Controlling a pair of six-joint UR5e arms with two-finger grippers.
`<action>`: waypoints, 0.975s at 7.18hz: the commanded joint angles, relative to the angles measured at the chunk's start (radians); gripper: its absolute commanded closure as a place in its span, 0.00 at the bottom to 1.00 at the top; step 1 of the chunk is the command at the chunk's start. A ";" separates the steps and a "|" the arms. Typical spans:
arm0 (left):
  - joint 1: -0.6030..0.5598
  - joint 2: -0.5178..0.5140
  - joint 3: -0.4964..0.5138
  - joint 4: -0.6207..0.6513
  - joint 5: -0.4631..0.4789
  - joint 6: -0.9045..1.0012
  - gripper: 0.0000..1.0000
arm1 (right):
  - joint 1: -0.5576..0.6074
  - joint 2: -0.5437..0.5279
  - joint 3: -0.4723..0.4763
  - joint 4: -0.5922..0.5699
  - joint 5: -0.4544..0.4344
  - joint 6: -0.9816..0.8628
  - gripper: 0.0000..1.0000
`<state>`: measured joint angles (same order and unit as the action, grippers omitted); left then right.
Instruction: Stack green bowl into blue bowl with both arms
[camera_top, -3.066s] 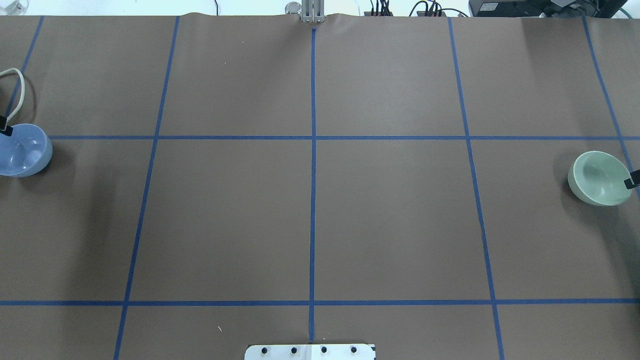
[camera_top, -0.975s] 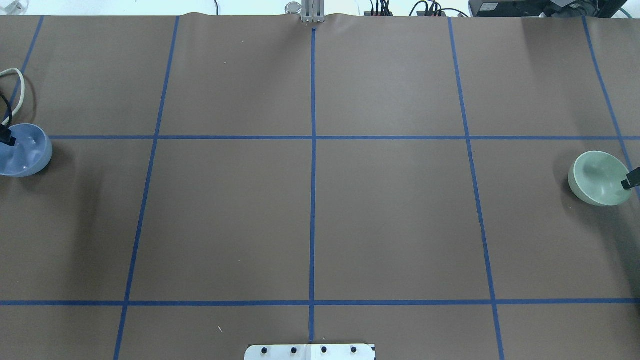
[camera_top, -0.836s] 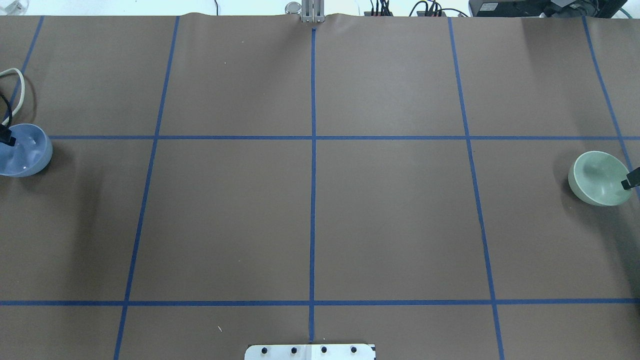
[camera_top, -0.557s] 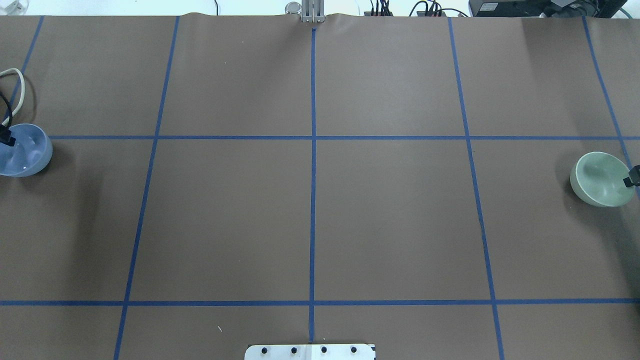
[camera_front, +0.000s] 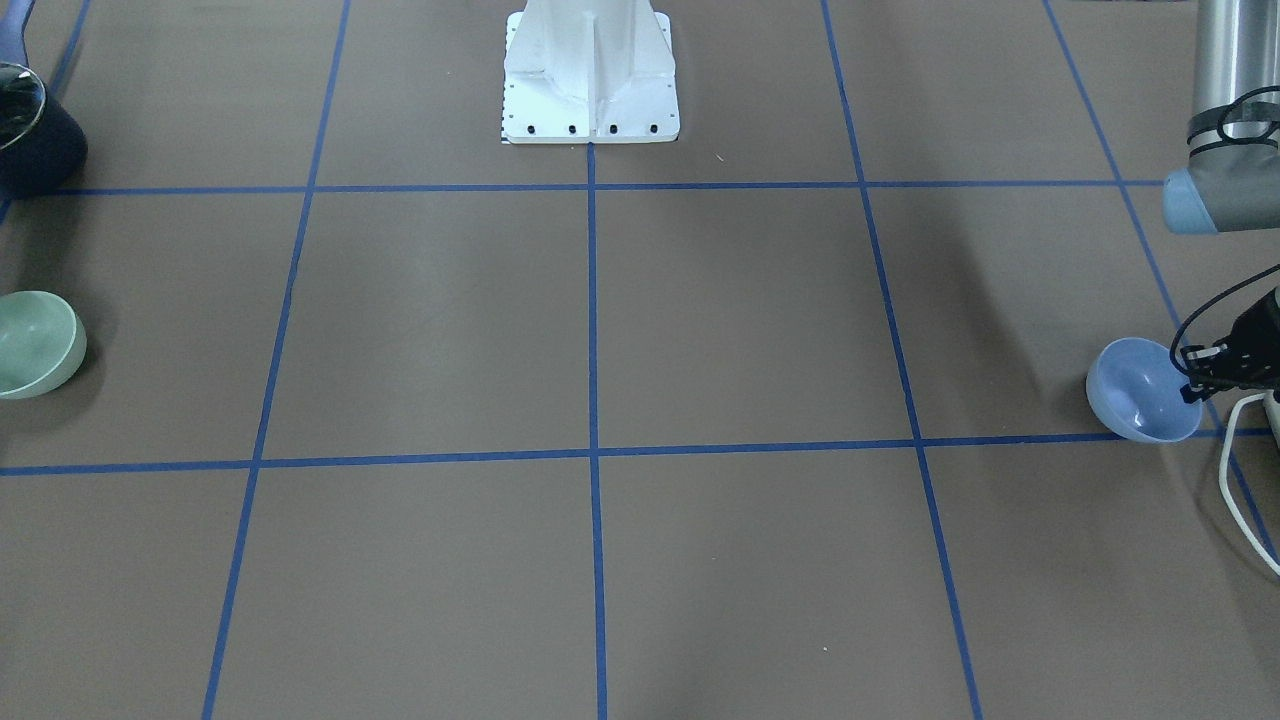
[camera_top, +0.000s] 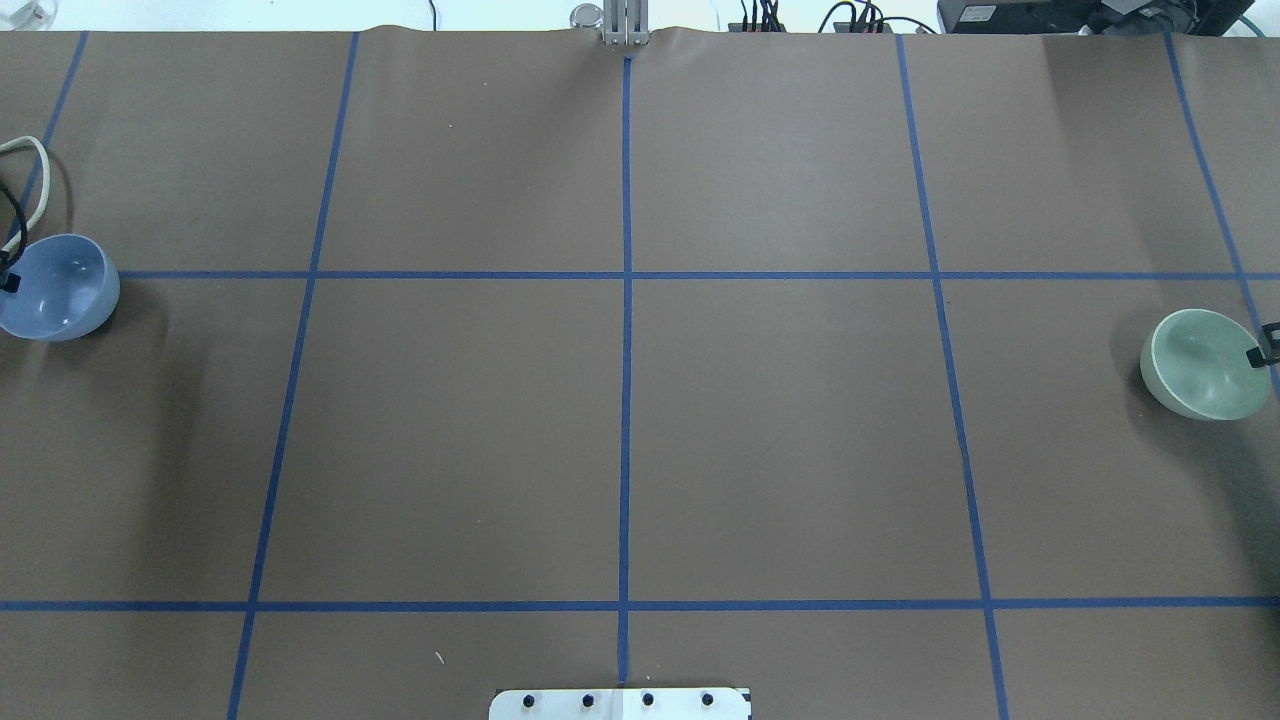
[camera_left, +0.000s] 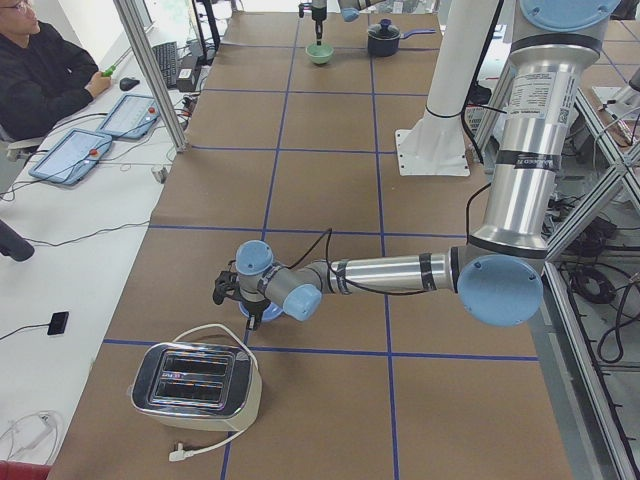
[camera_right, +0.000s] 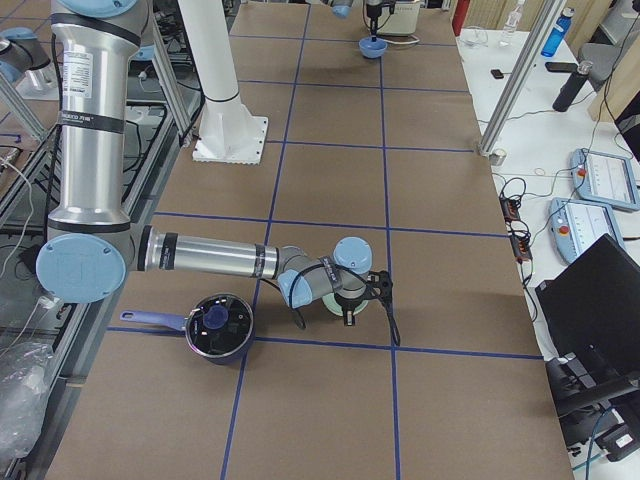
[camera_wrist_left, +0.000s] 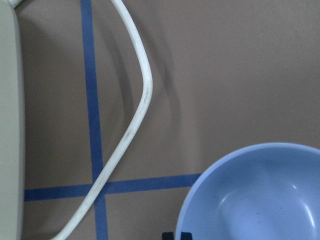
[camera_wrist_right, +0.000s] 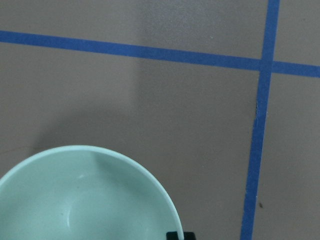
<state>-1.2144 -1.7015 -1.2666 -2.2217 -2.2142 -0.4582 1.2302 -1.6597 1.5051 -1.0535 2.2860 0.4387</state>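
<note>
The blue bowl (camera_top: 55, 288) is at the table's far left, still on the paper and tilted. My left gripper (camera_top: 8, 283) is shut on its outer rim; the same grip shows in the front view (camera_front: 1195, 385) on the bowl (camera_front: 1143, 390). In the left wrist view the bowl (camera_wrist_left: 260, 200) fills the lower right. The green bowl (camera_top: 1205, 363) is at the far right, and my right gripper (camera_top: 1262, 345) pinches its rim at the frame edge. It also shows in the right wrist view (camera_wrist_right: 85, 200) and the front view (camera_front: 35, 343).
A toaster (camera_left: 197, 385) stands beside the blue bowl, and its white cable (camera_top: 35, 180) loops behind the bowl. A dark pot with a glass lid (camera_right: 218, 328) stands near the green bowl. The white pedestal base (camera_front: 590, 70) is at the robot's side of the table.
The blue bowl has shifted a little toward the table's middle in my left gripper. The green bowl has shifted slightly with my right gripper.
</note>
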 joint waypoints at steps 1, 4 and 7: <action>0.001 -0.045 -0.011 0.034 -0.133 -0.007 1.00 | 0.000 0.030 0.007 -0.002 0.012 0.041 1.00; 0.001 -0.114 -0.170 0.271 -0.202 -0.045 1.00 | 0.002 0.132 0.032 -0.135 0.070 0.045 1.00; 0.169 -0.215 -0.299 0.280 -0.136 -0.451 1.00 | 0.002 0.260 0.063 -0.250 0.104 0.144 1.00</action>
<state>-1.1348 -1.8681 -1.5175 -1.9472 -2.3929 -0.7389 1.2318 -1.4600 1.5540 -1.2511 2.3727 0.5347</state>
